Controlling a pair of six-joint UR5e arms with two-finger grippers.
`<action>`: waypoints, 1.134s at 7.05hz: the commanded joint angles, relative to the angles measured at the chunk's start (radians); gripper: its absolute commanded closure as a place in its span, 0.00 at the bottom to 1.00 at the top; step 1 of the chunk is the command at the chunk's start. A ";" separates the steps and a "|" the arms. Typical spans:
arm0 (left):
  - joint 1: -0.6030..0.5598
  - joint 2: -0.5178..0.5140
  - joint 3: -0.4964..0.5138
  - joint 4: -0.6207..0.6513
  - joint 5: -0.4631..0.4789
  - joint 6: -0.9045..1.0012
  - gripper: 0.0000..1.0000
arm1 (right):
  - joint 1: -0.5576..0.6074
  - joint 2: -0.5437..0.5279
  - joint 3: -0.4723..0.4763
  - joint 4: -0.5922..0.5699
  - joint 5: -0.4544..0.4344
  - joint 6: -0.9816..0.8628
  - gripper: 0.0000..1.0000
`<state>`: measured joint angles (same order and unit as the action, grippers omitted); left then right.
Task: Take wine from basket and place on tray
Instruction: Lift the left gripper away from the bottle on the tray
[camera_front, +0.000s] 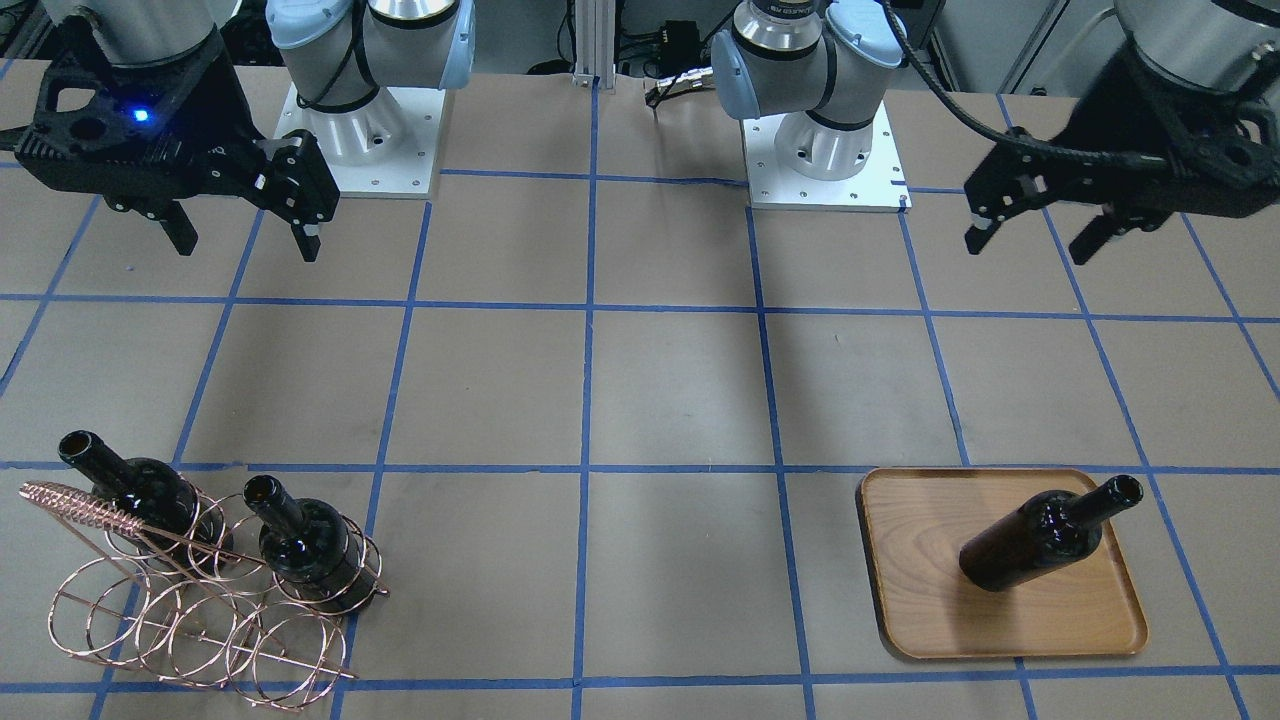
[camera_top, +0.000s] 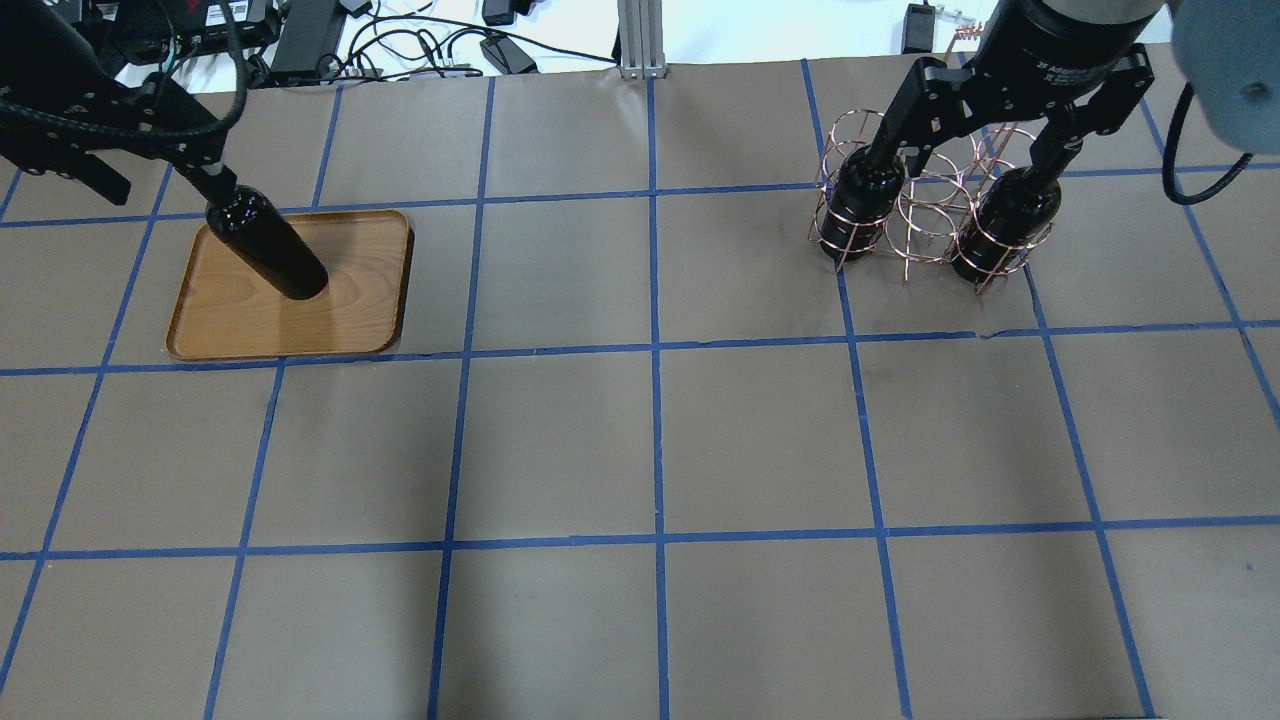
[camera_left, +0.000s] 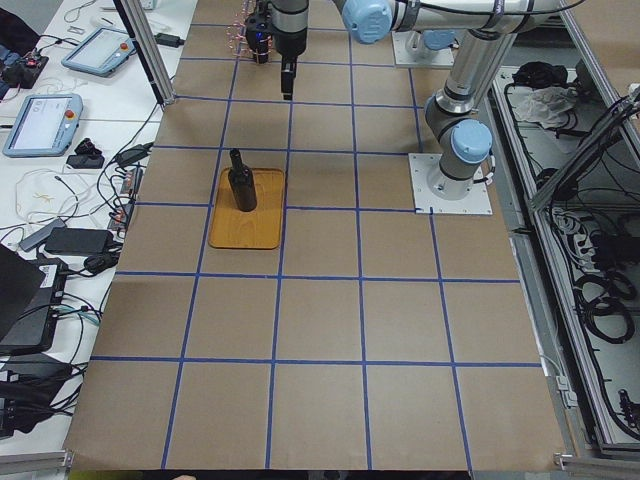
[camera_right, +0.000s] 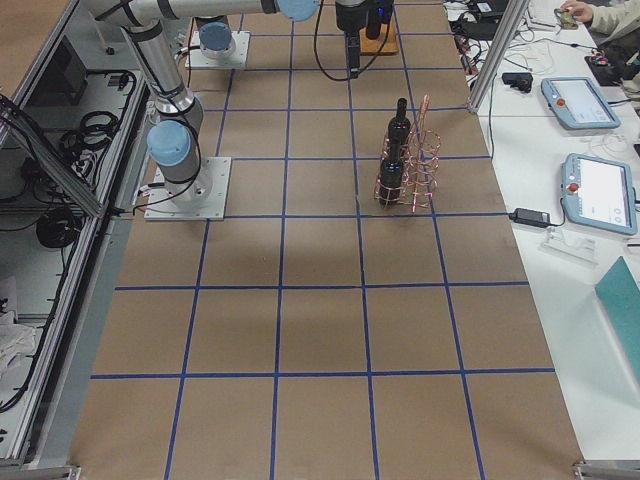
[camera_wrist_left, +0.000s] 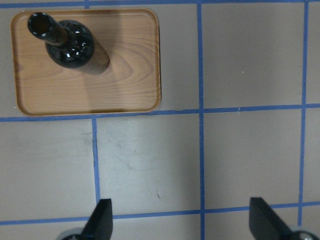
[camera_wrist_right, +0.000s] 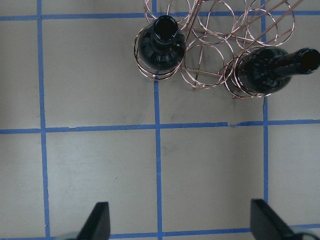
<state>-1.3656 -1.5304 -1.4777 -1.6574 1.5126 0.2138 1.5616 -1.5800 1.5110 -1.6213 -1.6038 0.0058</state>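
Nearest the operators' side sit one basket (camera_front: 70, 502) and one tray (camera_front: 930, 600), well apart, with a broad stretch of taped brown table (camera_front: 680, 400) between them. Three wine bottles show in all. One wine bottle (camera_front: 1030, 545) stands upright near the tray's middle, touching nothing else, with bare wood around its base on every side. The other two, a corner bottle (camera_front: 150, 495) and its neighbour (camera_front: 305, 545), stand neck-up in loops along the basket's robot-facing side, one loop between them. The loops on the operators' side hold nothing.

Farther back, two grippers hang above the table, each pointing down. The left gripper (camera_front: 1030, 245) hovers on the robot's side of the tray, fingers spread wide and gripping nothing. The right gripper (camera_front: 247, 247) hovers likewise on the robot's side of the basket, fingers spread, also gripping nothing. Behind them stand the two arm bases.
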 joint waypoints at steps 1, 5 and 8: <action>-0.143 0.010 -0.033 0.007 0.041 -0.263 0.00 | 0.000 0.000 0.000 0.000 -0.001 -0.003 0.00; -0.213 -0.019 -0.023 0.061 0.083 -0.275 0.00 | 0.000 0.000 0.002 0.000 -0.002 -0.003 0.00; -0.213 -0.017 -0.023 0.061 0.083 -0.274 0.00 | 0.000 0.000 0.000 0.000 -0.001 -0.003 0.00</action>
<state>-1.5780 -1.5473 -1.5007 -1.5981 1.5950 -0.0600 1.5615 -1.5800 1.5111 -1.6214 -1.6048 0.0031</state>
